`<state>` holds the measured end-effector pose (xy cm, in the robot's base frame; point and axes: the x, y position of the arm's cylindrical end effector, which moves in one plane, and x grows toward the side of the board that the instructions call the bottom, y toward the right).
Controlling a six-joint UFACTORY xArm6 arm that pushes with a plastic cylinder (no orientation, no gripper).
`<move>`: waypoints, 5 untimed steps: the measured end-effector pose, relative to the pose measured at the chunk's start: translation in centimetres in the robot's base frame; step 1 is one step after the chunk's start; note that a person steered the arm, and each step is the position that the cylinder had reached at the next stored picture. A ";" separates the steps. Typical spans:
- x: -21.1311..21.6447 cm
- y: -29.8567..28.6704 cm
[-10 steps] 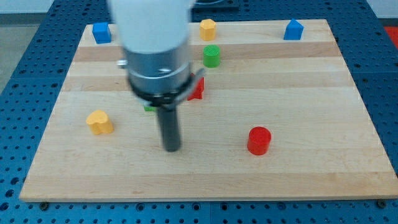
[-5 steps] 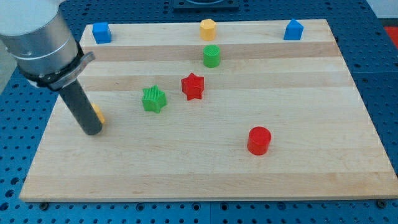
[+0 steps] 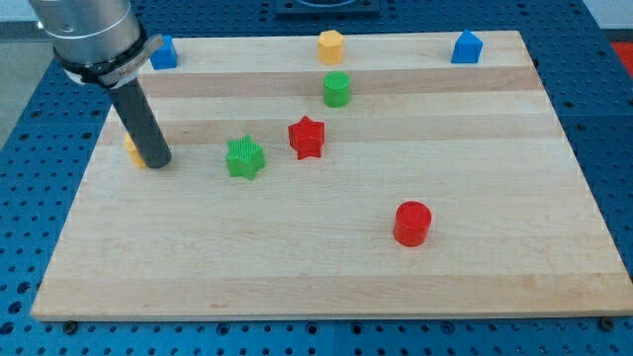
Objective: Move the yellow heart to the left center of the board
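Observation:
The yellow heart (image 3: 131, 149) lies near the board's left edge at about mid-height. Only a sliver of it shows, because my rod stands in front of it. My tip (image 3: 156, 161) rests on the board right against the heart's right side. The wooden board (image 3: 326, 267) fills most of the view.
A green star (image 3: 244, 157) and a red star (image 3: 307, 137) lie right of my tip. A green cylinder (image 3: 337, 89) and a yellow hexagon block (image 3: 330, 45) are at top centre. Blue blocks sit at top left (image 3: 163, 52) and top right (image 3: 467, 46). A red cylinder (image 3: 411, 223) is at lower right.
My tip swept from the board's middle to the left, then moved toward the view's top. The yellow heart moved with it, up and slightly left, and is now mostly hidden behind the rod.

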<state>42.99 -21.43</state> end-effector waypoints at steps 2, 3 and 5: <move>-0.2 -2.1; -0.2 -2.3; 0.6 -0.6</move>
